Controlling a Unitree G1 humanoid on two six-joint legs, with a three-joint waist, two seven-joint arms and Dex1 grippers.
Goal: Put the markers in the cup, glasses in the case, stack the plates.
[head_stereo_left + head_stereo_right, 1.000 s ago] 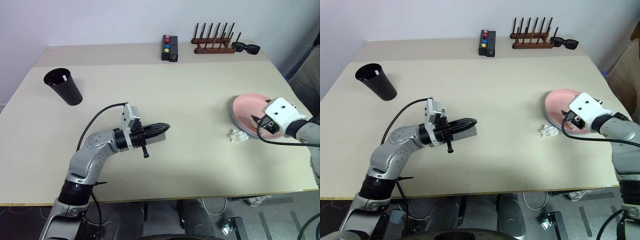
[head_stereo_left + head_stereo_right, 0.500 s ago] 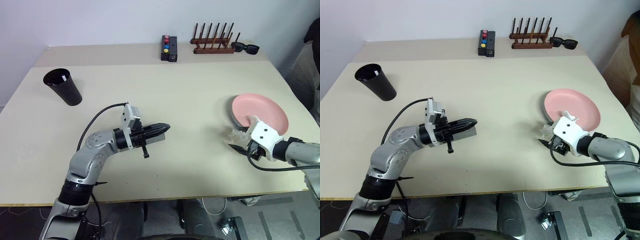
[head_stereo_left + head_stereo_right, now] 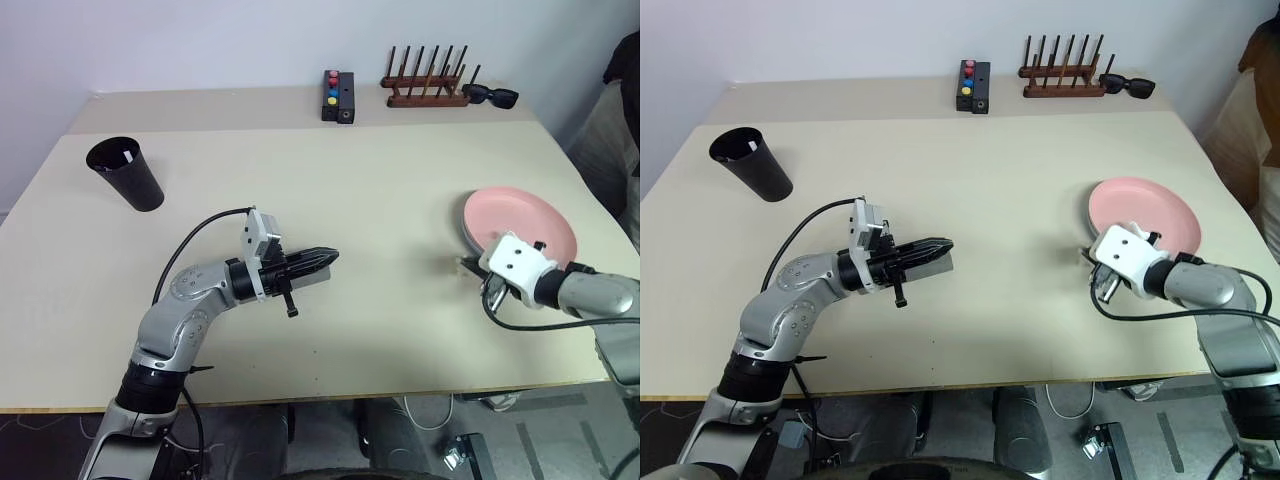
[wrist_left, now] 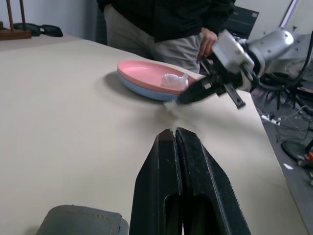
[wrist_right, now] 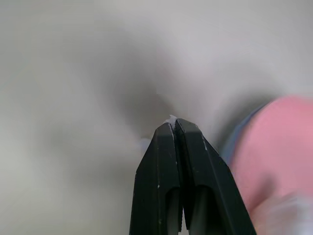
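Plates (image 3: pixel 520 225) already stacked, pink on blue, at the table's (image 3: pixel 380 200) right side, with right gripper (image 4: pixel 182 98) clenched on a white crumpled scrap (image 4: pixel 171 104) beside them, left gripper (image 3: pixel 328 257) shut empty mid-table, cup (image 3: pixel 127 172) far left; next likely clearing that scrap aside.

Closed left pincer (image 4: pixel 174 133) faces stacked pink-on-blue plates (image 4: pixel 146 78); the right pincer (image 4: pixel 182 99) touches the table (image 4: pixel 73 112) beside them.

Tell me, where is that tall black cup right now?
The tall matte black tapered cup stands near the far left corner of the beige table in the head views, well apart from both arms.
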